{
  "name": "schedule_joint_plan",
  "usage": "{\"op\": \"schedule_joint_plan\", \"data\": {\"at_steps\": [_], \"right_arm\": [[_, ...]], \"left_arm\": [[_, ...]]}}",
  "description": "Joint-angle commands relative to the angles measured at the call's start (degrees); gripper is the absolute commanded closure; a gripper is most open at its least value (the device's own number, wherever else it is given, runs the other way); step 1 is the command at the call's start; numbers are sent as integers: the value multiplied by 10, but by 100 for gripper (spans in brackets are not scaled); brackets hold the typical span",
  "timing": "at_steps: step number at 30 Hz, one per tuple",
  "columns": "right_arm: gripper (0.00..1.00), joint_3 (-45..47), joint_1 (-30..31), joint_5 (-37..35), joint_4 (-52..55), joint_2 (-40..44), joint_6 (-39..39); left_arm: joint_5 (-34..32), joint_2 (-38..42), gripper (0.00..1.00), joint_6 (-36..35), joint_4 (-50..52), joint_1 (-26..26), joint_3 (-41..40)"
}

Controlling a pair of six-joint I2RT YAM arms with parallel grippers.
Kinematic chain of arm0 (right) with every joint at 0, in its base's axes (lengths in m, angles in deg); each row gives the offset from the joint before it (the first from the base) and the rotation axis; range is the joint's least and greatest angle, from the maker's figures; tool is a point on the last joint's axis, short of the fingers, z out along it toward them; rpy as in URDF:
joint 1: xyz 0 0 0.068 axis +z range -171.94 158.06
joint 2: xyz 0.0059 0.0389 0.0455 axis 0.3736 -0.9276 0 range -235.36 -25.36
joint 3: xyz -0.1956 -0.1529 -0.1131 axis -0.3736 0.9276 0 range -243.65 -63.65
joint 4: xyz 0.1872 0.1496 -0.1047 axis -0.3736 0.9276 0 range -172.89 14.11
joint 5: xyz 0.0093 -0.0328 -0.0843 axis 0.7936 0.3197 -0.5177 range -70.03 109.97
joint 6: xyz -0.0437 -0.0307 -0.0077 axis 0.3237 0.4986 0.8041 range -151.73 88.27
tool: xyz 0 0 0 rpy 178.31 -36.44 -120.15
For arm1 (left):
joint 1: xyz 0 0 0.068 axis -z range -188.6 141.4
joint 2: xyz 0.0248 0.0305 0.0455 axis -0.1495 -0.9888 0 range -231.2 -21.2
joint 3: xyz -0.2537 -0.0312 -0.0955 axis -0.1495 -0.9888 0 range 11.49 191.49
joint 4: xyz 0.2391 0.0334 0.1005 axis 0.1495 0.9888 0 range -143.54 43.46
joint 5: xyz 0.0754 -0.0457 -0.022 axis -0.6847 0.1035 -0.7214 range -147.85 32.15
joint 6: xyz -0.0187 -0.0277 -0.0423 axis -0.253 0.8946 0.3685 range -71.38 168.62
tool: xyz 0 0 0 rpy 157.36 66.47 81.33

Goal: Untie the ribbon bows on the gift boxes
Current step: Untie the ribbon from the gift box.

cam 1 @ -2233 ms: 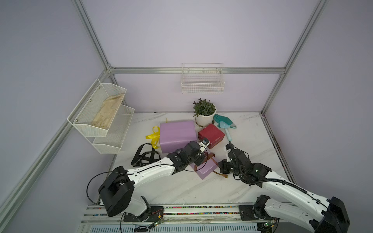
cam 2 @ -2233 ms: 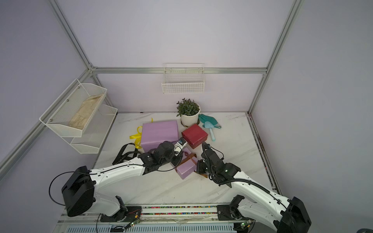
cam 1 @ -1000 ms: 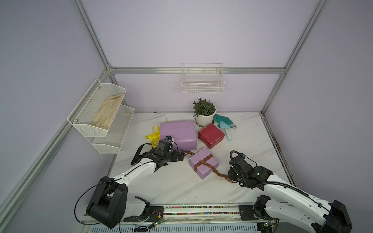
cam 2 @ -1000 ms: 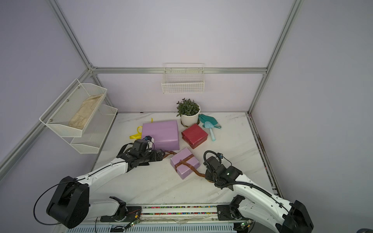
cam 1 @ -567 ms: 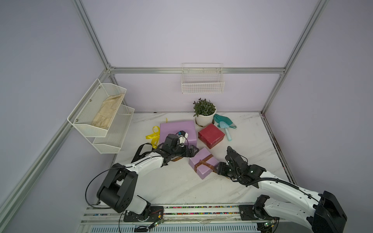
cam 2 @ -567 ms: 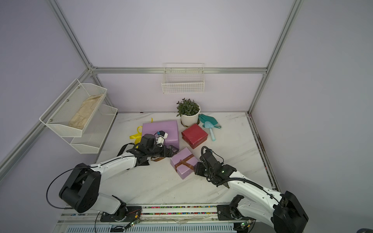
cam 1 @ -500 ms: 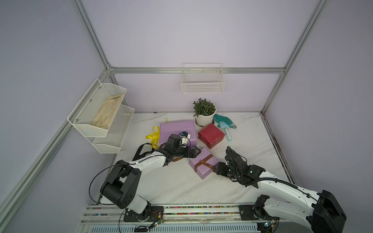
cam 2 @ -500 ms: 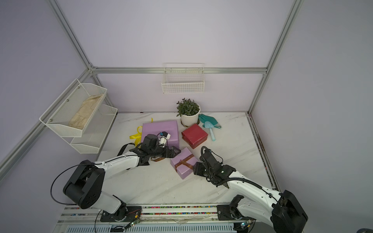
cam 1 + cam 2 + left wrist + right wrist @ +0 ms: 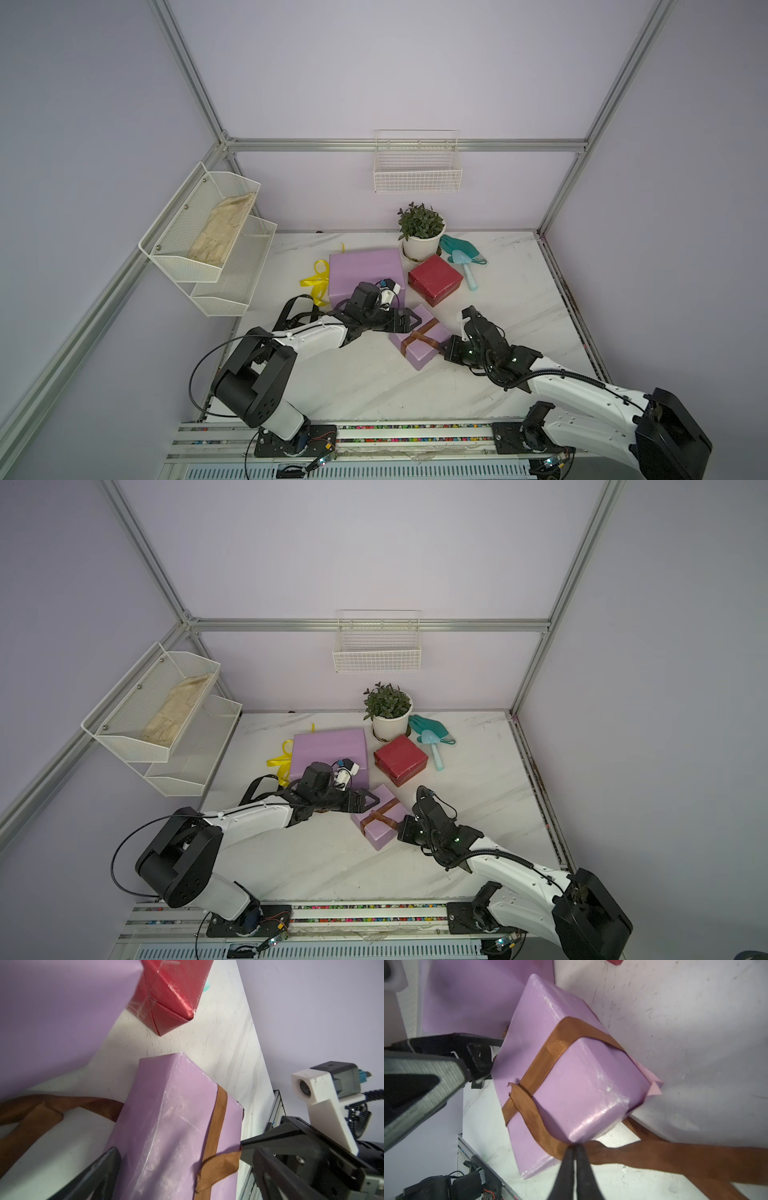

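**Right pincer pinching the brown ribbon**

On your desk (image 9: 498,299), the small lilac box (image 9: 415,353) is sitting near the centre, at 5 o'clock from the large lilac box (image 9: 361,266). Your left pincer (image 9: 409,322) is gaping wide at its 10 o'clock corner, holding nothing. Your right pincer (image 9: 575,1153) is clamping fully shut on the brown ribbon (image 9: 556,1049) at its 4 o'clock edge.

no legible text is showing; white lettering on the black ribbon (image 9: 292,321), eight o'clock of the large lilac box (image 9: 361,266), is staying unreadably small.

Overhead stereo pair (wrist cameras close)
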Motion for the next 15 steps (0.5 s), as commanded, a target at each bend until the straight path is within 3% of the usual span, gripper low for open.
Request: {"op": "schedule_joint_plan", "data": {"at_steps": [1,6,11,12,13,15], "right_arm": [[100,13,1,-8,53,49,-28],[100,26,1,-58,155,118,-53],[100,9,1,-107,224,127,-53],[87,6,1,-87,199,125,-41],[82,5,1,-60,160,121,-35],[79,-8,1,-47,149,90,-19]], "left_arm": [[1,30,0,19,-17,4,-31],[-7,35,0,17,-11,4,-41],[3,29,0,19,-10,5,-29],[5,29,0,21,-10,5,-27],[8,30,0,23,-10,6,-26],[13,32,0,27,-10,8,-26]]}}
